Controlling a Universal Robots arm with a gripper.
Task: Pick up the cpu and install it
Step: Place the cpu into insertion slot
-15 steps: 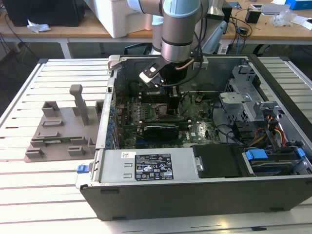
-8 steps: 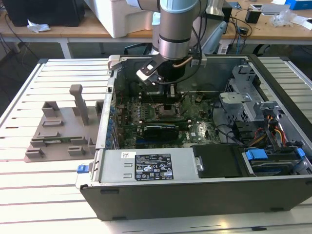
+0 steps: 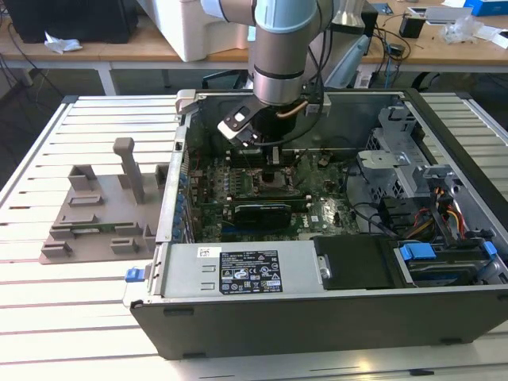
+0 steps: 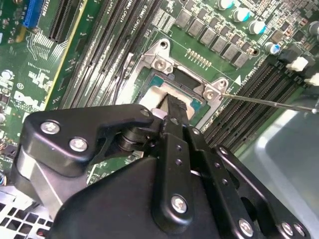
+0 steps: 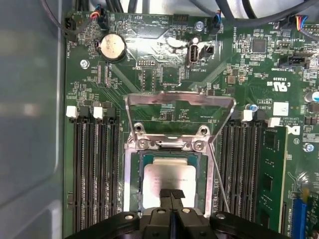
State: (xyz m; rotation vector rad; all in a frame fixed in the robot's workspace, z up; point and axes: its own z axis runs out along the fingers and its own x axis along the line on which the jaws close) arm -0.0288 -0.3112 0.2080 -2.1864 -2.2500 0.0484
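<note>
The cpu [image 5: 169,172], a flat square chip with a silver top, lies in the motherboard socket [image 5: 130,179], and its corner shows as cpu [image 4: 153,94] in the second wrist view. The socket's metal load plate [image 5: 179,99] stands lifted open behind it, with the thin lever [image 5: 219,179] off to one side. My gripper [image 5: 171,195] is shut, its two black fingertips pressed together with nothing between them, right over the chip's near edge. Whether they touch it I cannot tell. In the exterior view the gripper [image 3: 274,161] reaches down into the open computer case [image 3: 317,317], above the socket.
Memory slots [image 5: 94,169] flank the socket, with one module [image 5: 273,169] seated. A black expansion card [image 3: 262,213] lies in front of the socket, then the power supply [image 3: 238,270]. Drive bays and cables [image 3: 444,238] fill the exterior view's right. A grey block with posts [image 3: 103,210] stands outside the case.
</note>
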